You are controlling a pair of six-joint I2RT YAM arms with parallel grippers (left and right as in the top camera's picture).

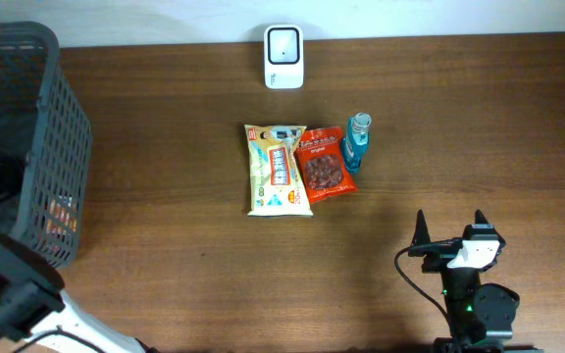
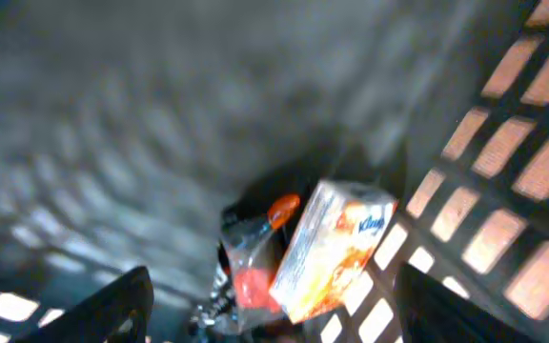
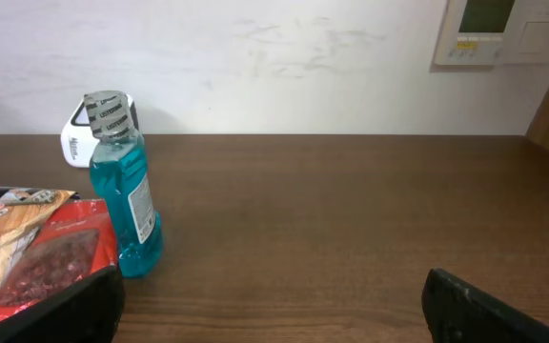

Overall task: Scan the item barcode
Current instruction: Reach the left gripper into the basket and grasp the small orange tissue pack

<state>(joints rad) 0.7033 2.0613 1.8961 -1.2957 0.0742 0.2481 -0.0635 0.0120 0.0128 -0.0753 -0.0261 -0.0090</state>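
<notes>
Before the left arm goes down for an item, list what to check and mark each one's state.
1. Left gripper open, nothing between its fingers: ok.
2. Items to pick in the basket: ok, a tissue pack leans on a clear bag at the bottom.
3. Barcode visible on the tissue pack: cannot tell, the wrist view is blurred.
4. Scanner uncovered: ok, nothing lies on it.
5. Right gripper open and empty: ok.
6. Right gripper apart from the bottle: ok, bare table lies between them.
</notes>
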